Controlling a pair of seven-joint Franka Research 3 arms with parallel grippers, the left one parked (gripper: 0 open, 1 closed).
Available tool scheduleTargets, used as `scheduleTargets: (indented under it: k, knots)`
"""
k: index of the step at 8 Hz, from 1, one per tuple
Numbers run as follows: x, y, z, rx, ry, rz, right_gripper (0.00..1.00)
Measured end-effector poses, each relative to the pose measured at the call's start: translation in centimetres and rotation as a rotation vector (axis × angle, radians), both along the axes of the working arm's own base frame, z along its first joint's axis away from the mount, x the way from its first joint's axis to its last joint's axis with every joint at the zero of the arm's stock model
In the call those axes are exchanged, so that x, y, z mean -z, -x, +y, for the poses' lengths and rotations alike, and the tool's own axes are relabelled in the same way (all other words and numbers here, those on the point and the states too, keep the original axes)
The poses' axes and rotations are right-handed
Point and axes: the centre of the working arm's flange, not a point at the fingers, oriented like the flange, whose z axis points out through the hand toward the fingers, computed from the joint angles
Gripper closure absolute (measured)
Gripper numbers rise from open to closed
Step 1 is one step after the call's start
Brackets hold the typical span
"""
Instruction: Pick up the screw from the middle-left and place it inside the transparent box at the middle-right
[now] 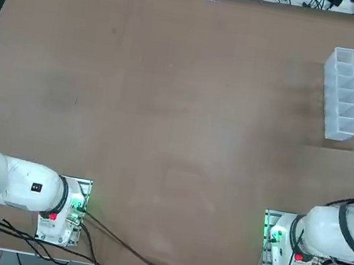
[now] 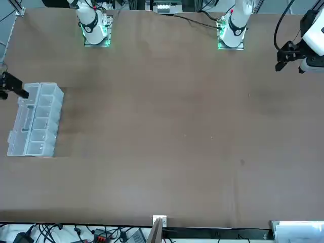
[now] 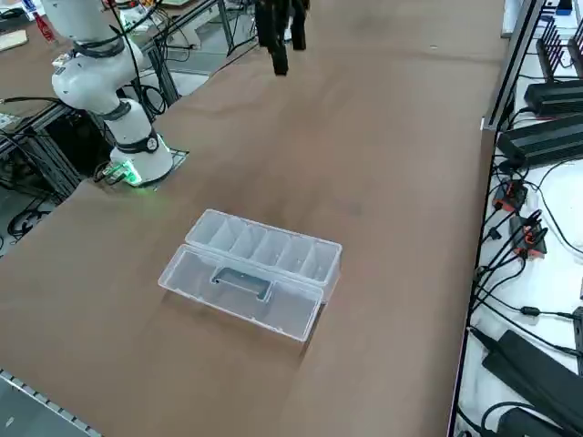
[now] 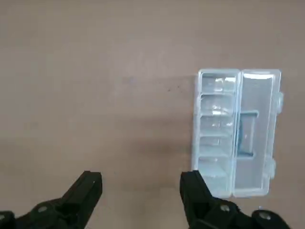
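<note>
1. Plainly, the right pincer (image 4: 140, 191) is seen with its two black fingers (image 4: 86, 191) spread wide; nothing is held between them and nothing is touched.
2. It is held high above the counter (image 1: 176, 139), near the transparent box (image 4: 236, 131), as the wrist view shows it.
3. At the front view's left edge the pincer (image 2: 12, 86) is only partly seen, just beside the box's (image 2: 35, 119) far end.
4. The transparent box (image 1: 351, 94) is laid on the counter at the robot's right side, its lid (image 3: 241, 291) folded open flat beside the row of compartments (image 3: 264, 246).
5. Whether the compartments hold the screw cannot be told; the screw cannot be made out in any view.
</note>
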Motion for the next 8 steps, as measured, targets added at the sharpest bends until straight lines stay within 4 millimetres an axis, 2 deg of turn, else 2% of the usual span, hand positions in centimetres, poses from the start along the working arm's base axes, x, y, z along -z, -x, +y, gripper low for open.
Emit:
scheduleTargets:
  k: [2,5,8]
  knots:
    - [-1.2,1.8,1.0,-0.003,-0.002,0.012,0.0]
    - [-0.6,4.8,3.5,-0.043,0.016,0.045,0.0]
    - [-0.9,6.0,4.2,-0.056,0.014,0.045,0.0]
